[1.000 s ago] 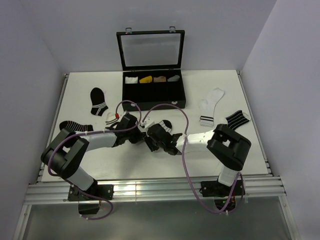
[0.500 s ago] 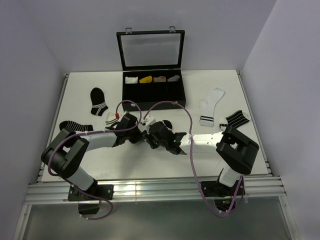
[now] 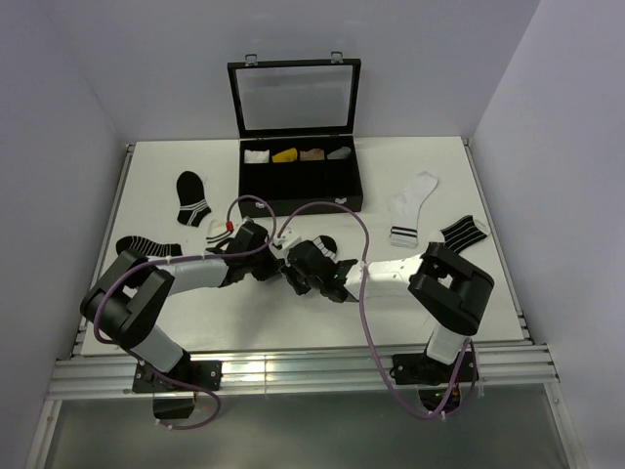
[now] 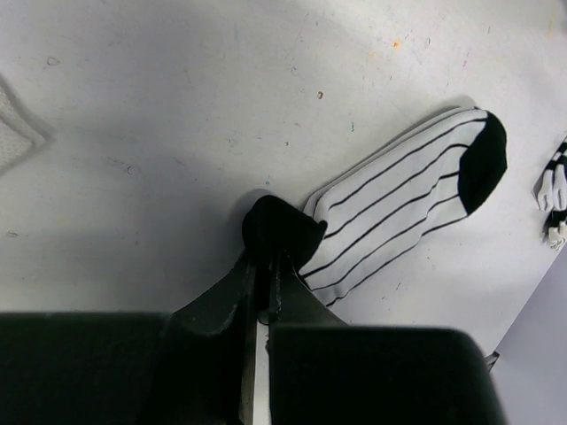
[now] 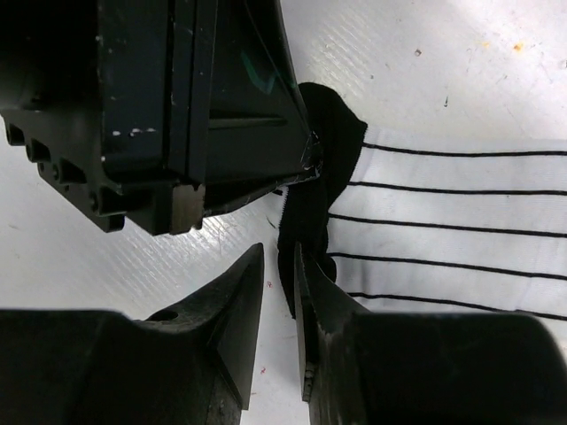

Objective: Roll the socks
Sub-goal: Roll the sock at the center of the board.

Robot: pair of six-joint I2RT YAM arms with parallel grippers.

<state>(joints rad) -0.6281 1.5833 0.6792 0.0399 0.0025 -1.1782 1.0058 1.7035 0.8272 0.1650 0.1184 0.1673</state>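
The white sock with thin black lines and a black toe (image 4: pixel 399 204) lies flat mid-table and also shows in the right wrist view (image 5: pixel 461 239). In the top view only its toe (image 3: pixel 323 243) and a strip of its foot show past the arms. My left gripper (image 4: pixel 268 266) is shut on its black cuff (image 4: pixel 279 230). My right gripper (image 5: pixel 279 252) sits just beside the left gripper (image 5: pixel 306 164). Its jaws stand narrowly apart, with the cuff's edge (image 5: pixel 306 221) at the tips. In the top view the two grippers meet, left gripper (image 3: pixel 281 256) and right gripper (image 3: pixel 293 267). The plain white sock with a black-banded cuff (image 3: pixel 411 200) lies flat at the right.
An open black case (image 3: pixel 298 203) stands at the back, with small rolled bundles in its far compartments. Black socks with white stripes lie at the left (image 3: pixel 192 198), the near left (image 3: pixel 146 246) and the right (image 3: pixel 461 233). A small white piece (image 3: pixel 217 231) lies by the left arm.
The right arm's elbow swung out to the right and has come back. Its gripper stayed by the cuff. The left gripper has kept its hold.
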